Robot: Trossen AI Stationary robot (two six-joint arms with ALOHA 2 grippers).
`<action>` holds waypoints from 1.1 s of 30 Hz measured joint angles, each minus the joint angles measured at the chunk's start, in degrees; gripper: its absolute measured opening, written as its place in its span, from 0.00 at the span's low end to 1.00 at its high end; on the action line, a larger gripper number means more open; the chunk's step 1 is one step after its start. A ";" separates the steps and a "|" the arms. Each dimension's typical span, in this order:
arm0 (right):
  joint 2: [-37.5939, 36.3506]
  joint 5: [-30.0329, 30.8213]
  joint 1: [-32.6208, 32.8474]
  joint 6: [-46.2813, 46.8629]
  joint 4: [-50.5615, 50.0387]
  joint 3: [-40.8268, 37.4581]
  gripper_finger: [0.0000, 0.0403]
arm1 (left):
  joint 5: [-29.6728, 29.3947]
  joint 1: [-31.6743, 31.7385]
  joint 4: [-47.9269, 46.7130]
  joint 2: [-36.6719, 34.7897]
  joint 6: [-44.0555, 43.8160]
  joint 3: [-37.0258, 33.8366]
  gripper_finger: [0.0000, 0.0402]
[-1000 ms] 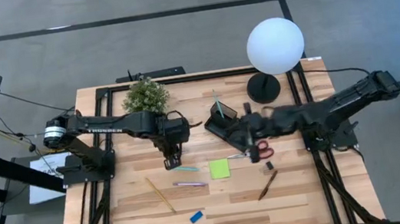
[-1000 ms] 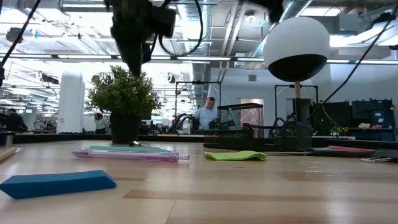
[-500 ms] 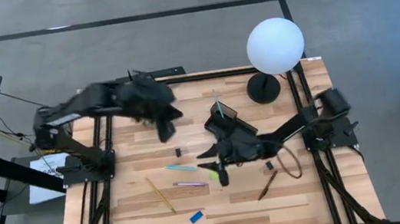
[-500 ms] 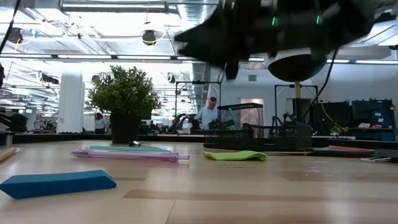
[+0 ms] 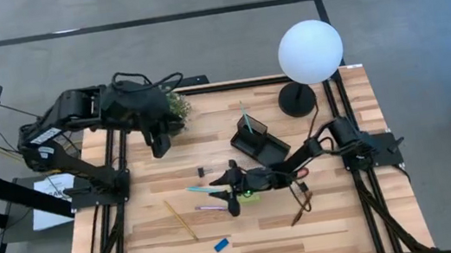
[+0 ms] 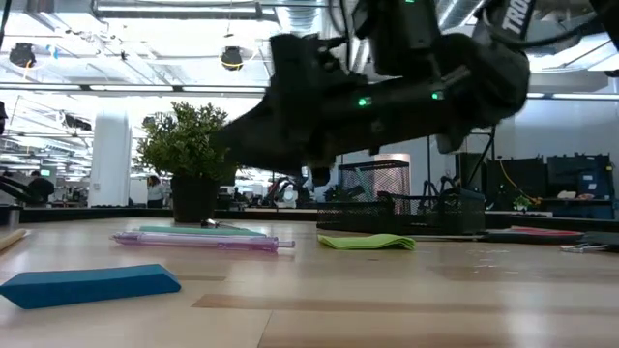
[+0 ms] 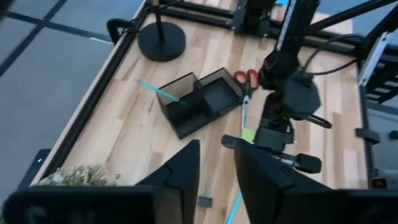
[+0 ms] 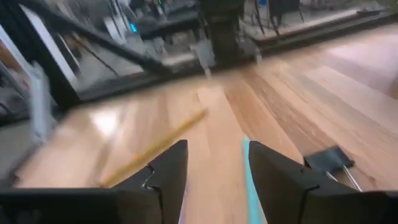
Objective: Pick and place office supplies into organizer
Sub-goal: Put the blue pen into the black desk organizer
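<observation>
Reaching low over the counter (image 5: pixel 352 223), the right gripper (image 5: pixel 228 198) is held with jaws open above the teal pen (image 5: pixel 202 190), well apart from the organizer (image 5: pixel 258 142). Jaws are best centred across the pen's shaft before closing. The left gripper (image 5: pixel 158 144) is parked near the plant (image 5: pixel 172 107), jaws open.

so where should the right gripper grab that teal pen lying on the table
Judging from above, the teal pen lies flat on the wood, running roughly left to right, just ahead of the right gripper. Best to come straight down and close the jaws across its middle, over the narrow barrel rather than along it. A small black clip sits apart on its far side, so the mid-barrel looks clear.
</observation>
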 joint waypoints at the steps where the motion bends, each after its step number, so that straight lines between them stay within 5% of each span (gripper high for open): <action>1: 0.00 0.62 0.00 -0.19 -4.00 0.90 0.42 | -0.51 -0.02 0.00 0.00 0.00 0.00 0.27; 5: 0.11 1.13 -0.32 -0.19 -18.85 3.19 0.42 | -0.86 -0.02 0.09 0.00 0.40 0.00 0.31; 13: 0.13 1.04 -1.86 -0.16 -25.27 4.09 0.41 | -0.92 -0.02 -1.05 0.00 1.59 0.00 0.32; 21: 7.63 1.44 -1.34 5.56 -17.64 5.66 0.41 | -2.99 -0.02 -2.49 0.00 1.66 -0.04 0.32; 27: 9.97 5.57 1.32 -3.89 -15.96 6.43 0.39 | -5.24 0.00 -4.53 0.01 1.68 -0.04 0.32; 33: 9.97 2.03 0.05 -5.06 -15.56 6.24 0.36 | -5.24 -0.02 -4.48 0.00 0.61 -0.04 0.32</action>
